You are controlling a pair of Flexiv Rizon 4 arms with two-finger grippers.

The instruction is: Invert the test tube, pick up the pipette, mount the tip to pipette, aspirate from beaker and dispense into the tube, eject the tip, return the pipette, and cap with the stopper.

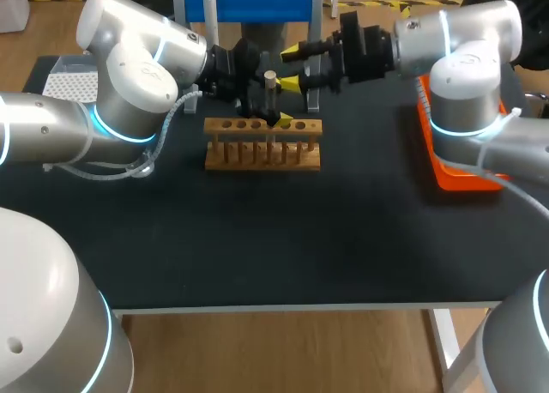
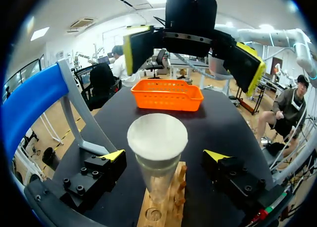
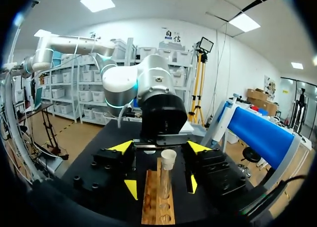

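- The test tube point(image 1: 270, 101) is being carried upright in a hole near the middle of the rack point(image 1: 262, 153). A white stopper point(image 2: 157, 138) is being shown on its mouth, and how deep it is seated cannot be told.
- The left gripper point(image 2: 164, 155) is being held low over the rack, with its fingers spread wide on either side of the glass and touching nothing.
- The right gripper point(image 3: 159, 147) is being held higher above the rack, at about stopper height. Its fingers are likewise spread wide and are gripping nothing, and one fingertip is being shown right beside the stopper in the head view.
- Capping is being judged as the step in hand, and close to its end, since the stopper is already on the tube and nothing is being carried by either gripper.
- If the seat is being doubted, the glass is best being steadied just above the rack by the left fingers while the stopper is being pressed straight down along the tube's axis.
- A sideways push is being avoided, as the tube could be levered in its hole or the rack tipped.
- Pressure is being kept light, because thin glass is being squeezed.
- Withdrawal is being planned so that each gripper is being drawn back along its own line, away from the rack, with fingers kept wide, so that neither stopper nor tube is being brushed.
- The two grippers are being kept apart above the rack, with only one being moved at a time.
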